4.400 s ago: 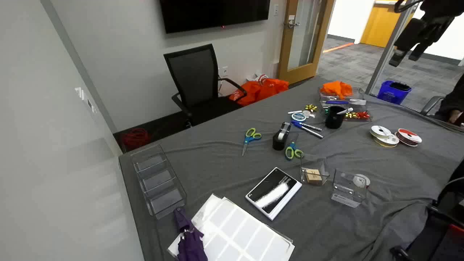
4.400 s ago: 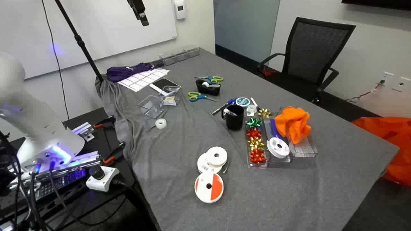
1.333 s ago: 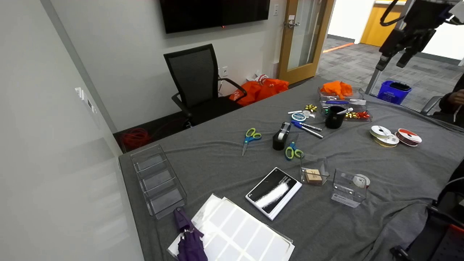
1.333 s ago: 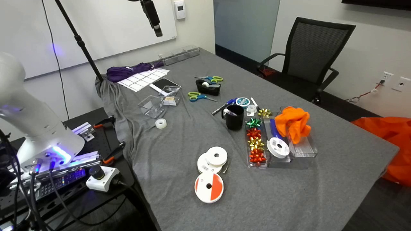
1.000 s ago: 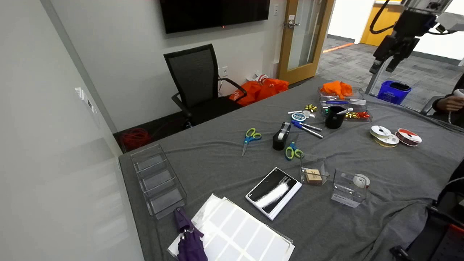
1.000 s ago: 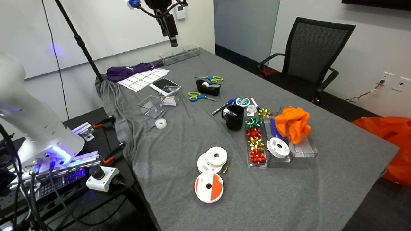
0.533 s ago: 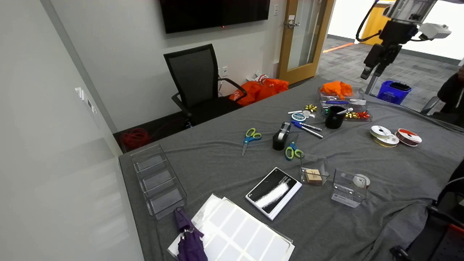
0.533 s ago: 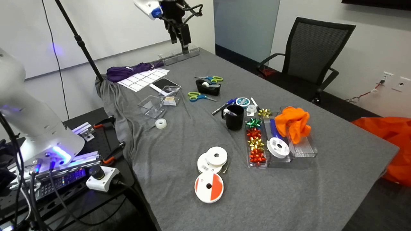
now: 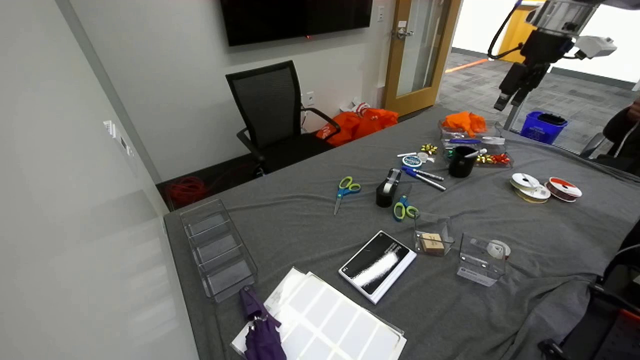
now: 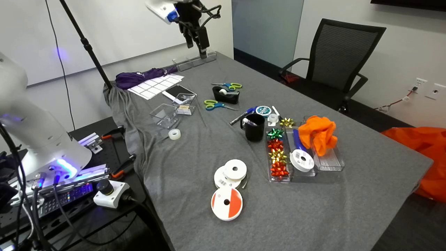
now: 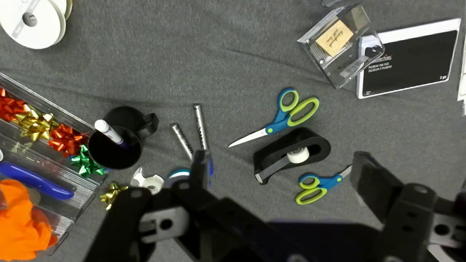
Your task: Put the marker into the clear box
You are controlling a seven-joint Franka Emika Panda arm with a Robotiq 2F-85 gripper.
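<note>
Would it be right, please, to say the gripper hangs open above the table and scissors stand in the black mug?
Not quite: the item in the black mug is a white-ended marker, as the wrist view shows. The gripper does hang open above the table.

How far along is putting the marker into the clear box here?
Done: nothing visible; the white-ended marker leans in the black mug, two silver markers lie on the tablecloth, and none shows in the clear box holding a wooden block.
In hand: nothing; the gripper hangs open overhead.
Left: apparently grasp, carry, release. Which clear box is meant is unclear.
</note>
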